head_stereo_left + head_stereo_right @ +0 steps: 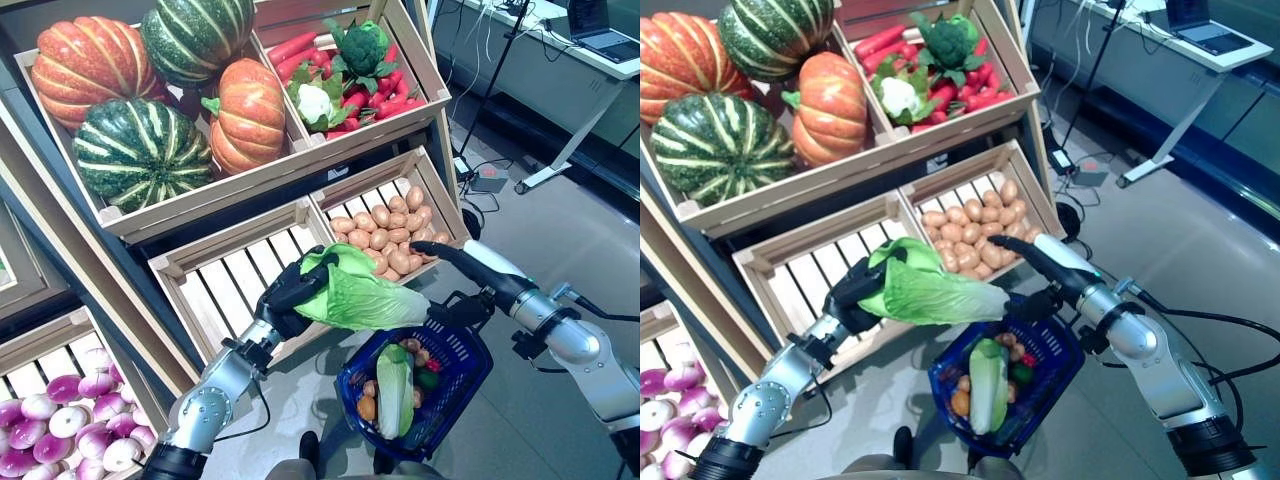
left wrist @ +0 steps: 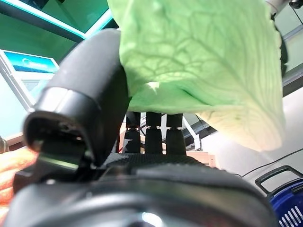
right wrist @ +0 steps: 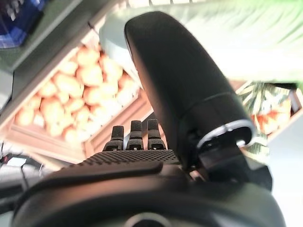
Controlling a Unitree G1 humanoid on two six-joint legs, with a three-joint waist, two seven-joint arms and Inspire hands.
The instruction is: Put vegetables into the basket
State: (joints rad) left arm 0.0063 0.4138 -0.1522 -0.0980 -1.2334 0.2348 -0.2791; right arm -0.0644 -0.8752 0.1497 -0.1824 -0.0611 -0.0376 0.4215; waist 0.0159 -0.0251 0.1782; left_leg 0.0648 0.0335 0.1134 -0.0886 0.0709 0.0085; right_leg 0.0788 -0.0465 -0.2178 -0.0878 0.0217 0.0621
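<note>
**Cabbage held above the basket**

My left robot hand (image 1: 290, 293) is curled around a pale green leafy cabbage (image 1: 362, 292), holding it just above the dark blue plastic basket (image 1: 462, 372), which already contains another cabbage and small vegetables. The basket stands on the floor below my open right robot hand (image 1: 452, 253). Behind stand slatted wooden crates (image 1: 262, 178): striped pumpkins (image 1: 135, 150), brown potatoes (image 1: 388, 232). The floor (image 1: 545, 250) is grey and glossy, with a white desk (image 1: 560, 45) beyond.

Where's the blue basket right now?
In the eye views, the blue basket stands low, right of centre, on the floor, just below the cabbage in the left hand.
</note>
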